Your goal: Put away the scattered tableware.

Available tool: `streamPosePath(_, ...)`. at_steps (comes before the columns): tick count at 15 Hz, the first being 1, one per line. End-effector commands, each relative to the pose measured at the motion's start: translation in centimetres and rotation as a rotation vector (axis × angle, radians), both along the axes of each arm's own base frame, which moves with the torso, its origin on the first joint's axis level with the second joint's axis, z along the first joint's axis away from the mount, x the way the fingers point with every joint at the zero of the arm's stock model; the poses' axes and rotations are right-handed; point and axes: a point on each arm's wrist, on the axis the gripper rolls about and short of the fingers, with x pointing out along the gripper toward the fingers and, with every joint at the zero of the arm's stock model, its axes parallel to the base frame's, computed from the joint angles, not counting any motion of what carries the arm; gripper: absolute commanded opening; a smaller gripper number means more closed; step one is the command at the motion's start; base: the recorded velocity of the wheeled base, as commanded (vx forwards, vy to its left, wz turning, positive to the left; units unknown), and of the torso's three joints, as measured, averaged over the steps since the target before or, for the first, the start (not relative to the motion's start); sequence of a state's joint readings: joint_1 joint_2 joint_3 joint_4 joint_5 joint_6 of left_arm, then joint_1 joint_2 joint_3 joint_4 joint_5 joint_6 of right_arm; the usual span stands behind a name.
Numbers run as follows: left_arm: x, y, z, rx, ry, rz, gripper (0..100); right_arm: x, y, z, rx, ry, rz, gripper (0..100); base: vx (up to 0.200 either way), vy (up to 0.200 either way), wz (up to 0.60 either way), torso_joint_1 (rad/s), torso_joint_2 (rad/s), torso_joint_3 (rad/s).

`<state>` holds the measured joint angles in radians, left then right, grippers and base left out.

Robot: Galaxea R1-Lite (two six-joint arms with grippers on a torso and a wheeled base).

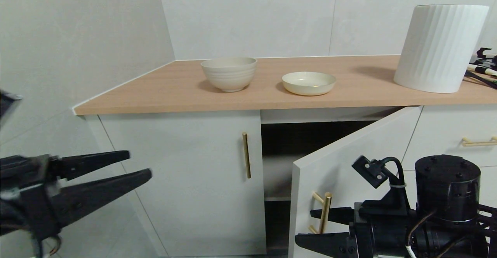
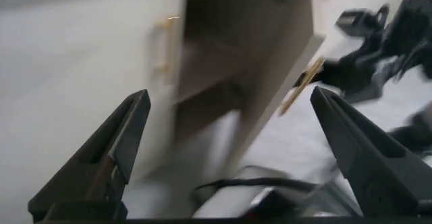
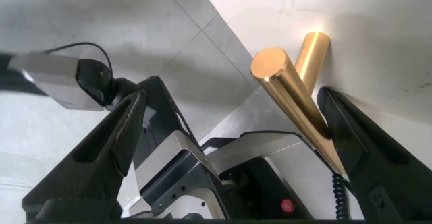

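no readable text, labels, numbers or signs on any surface

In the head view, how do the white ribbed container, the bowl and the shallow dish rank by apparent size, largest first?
1. the white ribbed container
2. the bowl
3. the shallow dish, about as wide as the bowl but clearly lower

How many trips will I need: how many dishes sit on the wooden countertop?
2. A deep beige ribbed bowl stands left on the wooden countertop; a shallow cream dish sits right of it, apart. The white ribbed container could hide more.
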<state>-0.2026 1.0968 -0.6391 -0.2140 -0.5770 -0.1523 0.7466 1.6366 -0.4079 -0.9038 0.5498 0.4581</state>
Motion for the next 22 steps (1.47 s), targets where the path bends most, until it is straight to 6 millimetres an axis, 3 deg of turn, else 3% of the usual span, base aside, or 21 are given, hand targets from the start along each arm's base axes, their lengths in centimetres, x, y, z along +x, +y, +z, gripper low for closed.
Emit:
streamPosePath(1,6.6,-4.7,-6.3,-0.027,0.256,-0.133,100,0.0,0.0,-0.1,-0.002,0.004,0.003,100,0.000,0.000,0.00,0.000,0.00,0.000)
streamPosePath(2,7.6,-6.2,-8.7,-0.042,0.284,-0.166,100,0.0,0.0,-0.1,-0.002,0.004,0.003,100,0.000,0.000,0.00,0.000,0.00,0.000)
streamPosePath(5,8.6,-9.4,-11.6,-0.107,0.283,-0.186,100,0.0,0.0,-0.1,-0.004,0.006,0.003,100,0.000,0.000,0.00,0.000,0.00,0.000)
streamPosePath(8,9.8,-11.5,-13.8,-0.112,0.248,-0.090,100,0.2,0.2,-0.4,-0.012,0.016,0.002,100,0.000,0.000,0.00,0.000,0.00,0.000)
streamPosePath(13,9.7,-12.4,-13.9,-0.135,0.252,-0.099,100,0.2,0.2,-0.5,-0.014,0.018,0.002,100,0.000,0.000,0.00,0.000,0.00,0.000)
streamPosePath(14,9.7,-12.4,-13.9,-0.136,0.252,-0.101,0,0.2,0.2,-0.5,-0.015,0.020,0.002,100,0.000,0.000,0.00,0.000,0.00,0.000)
streamPosePath(16,9.8,-12.4,-13.5,-0.145,0.231,-0.106,0,0.2,0.2,-0.6,-0.016,0.021,0.002,100,0.000,0.000,0.00,0.000,0.00,0.000)
streamPosePath(19,11.6,-13.8,-12.2,-0.193,0.137,-0.130,0,0.0,0.1,-0.5,-0.015,0.020,0.002,100,0.000,0.000,0.00,0.000,0.00,0.000)
streamPosePath(22,12.5,-14.4,-13.4,-0.168,0.119,-0.139,0,-0.1,-0.1,-0.6,-0.017,0.020,0.003,100,0.000,0.000,0.00,0.000,0.00,0.000)
